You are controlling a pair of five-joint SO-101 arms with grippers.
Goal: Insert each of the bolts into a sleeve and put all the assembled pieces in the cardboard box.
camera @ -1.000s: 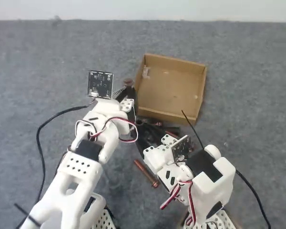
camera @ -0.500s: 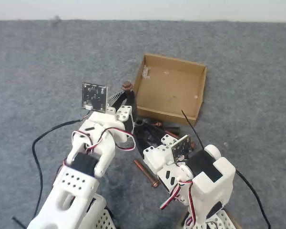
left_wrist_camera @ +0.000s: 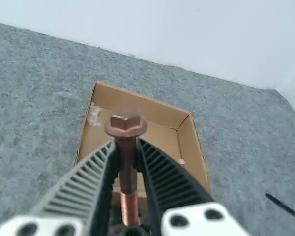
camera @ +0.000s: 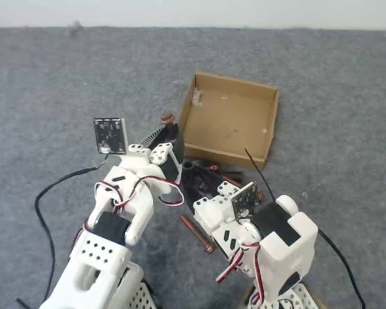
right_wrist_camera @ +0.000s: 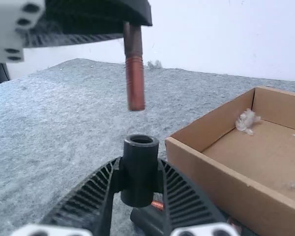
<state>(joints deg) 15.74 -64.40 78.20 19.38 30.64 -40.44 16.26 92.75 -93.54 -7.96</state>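
Observation:
My left gripper (camera: 169,134) is shut on a copper bolt (camera: 166,119), held upright with its hex head (left_wrist_camera: 125,123) on top, just left of the cardboard box (camera: 222,155). In the right wrist view the bolt's threaded end (right_wrist_camera: 134,83) hangs a short way above a black sleeve (right_wrist_camera: 140,167). That sleeve stands upright in my right gripper (right_wrist_camera: 140,171), which is shut on it in front of the box (right_wrist_camera: 221,183). The sleeve's open bore faces up and sits slightly to one side of the bolt tip. The box (left_wrist_camera: 84,133) holds only bits of white fluff.
A second copper bolt (camera: 197,233) lies on the grey carpet between the two arm bases. More black sleeves and a copper piece (camera: 224,175) lie along the box's front wall, under the right gripper. A black cable tie (camera: 256,165) sticks up by the right arm.
The left arm has mostly just turned its wrist a little with the bolt, staying beside the box. The right arm and its sleeve have not moved.

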